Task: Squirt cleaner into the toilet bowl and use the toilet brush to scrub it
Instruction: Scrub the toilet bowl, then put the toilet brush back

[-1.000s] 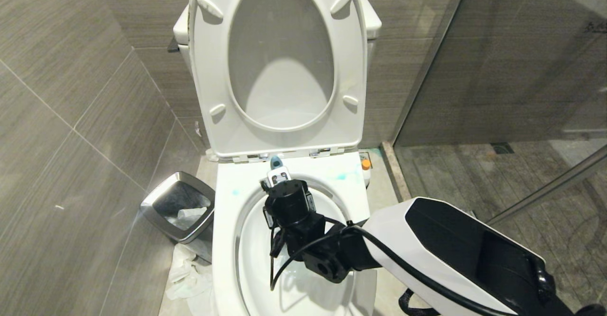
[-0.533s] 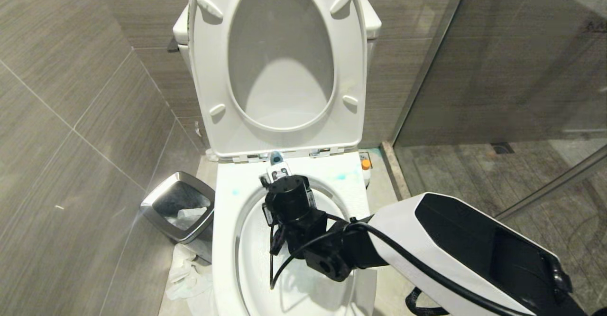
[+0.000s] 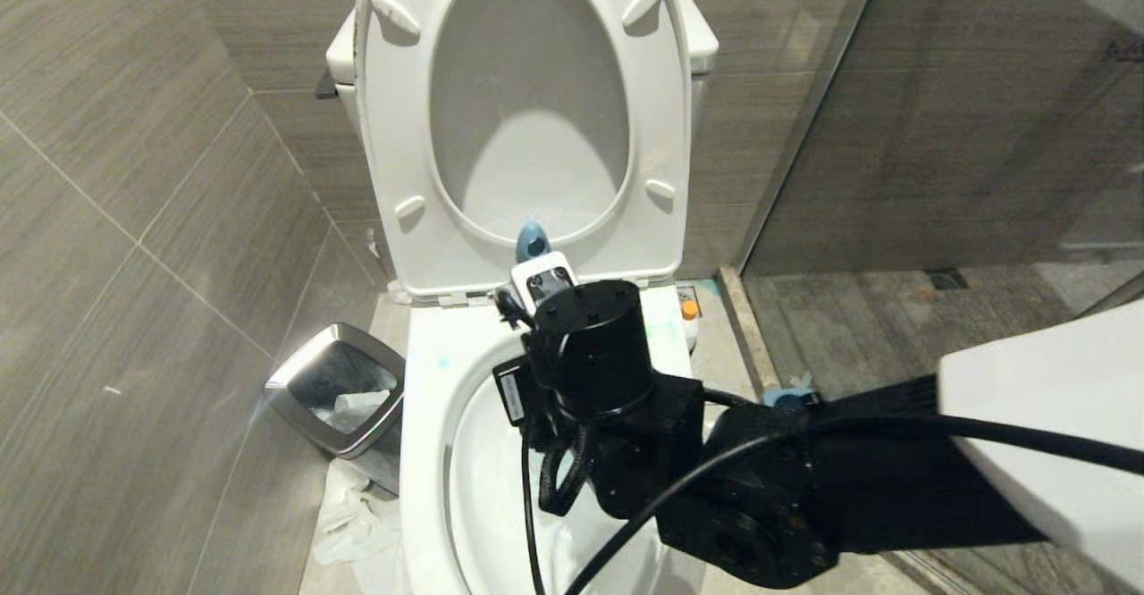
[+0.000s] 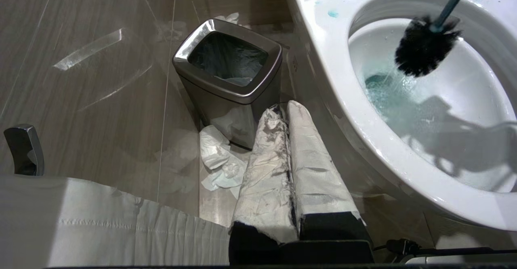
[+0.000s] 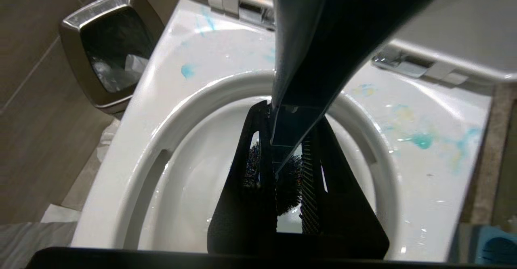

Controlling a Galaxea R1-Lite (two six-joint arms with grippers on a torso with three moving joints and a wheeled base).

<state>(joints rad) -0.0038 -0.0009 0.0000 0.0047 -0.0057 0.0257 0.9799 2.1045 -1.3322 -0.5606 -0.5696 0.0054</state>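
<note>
Grey-tiled bathroom. Head view hides the brush head; left wrist view shows the brush hanging above cleaner pooled in the bowl. Right end effector clamps its handle. Left end effector closed, empty, near the bin.

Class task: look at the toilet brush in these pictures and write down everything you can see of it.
The toilet brush has a slim slate-blue handle, plastic by the look of it, and a round black bristle head. The right gripper is shut on the handle, whose tip pokes up past the gripper in the head view. The head hangs inside the toilet bowl, over the blue cleaner pool, seemingly clear of the ceramic.
</note>
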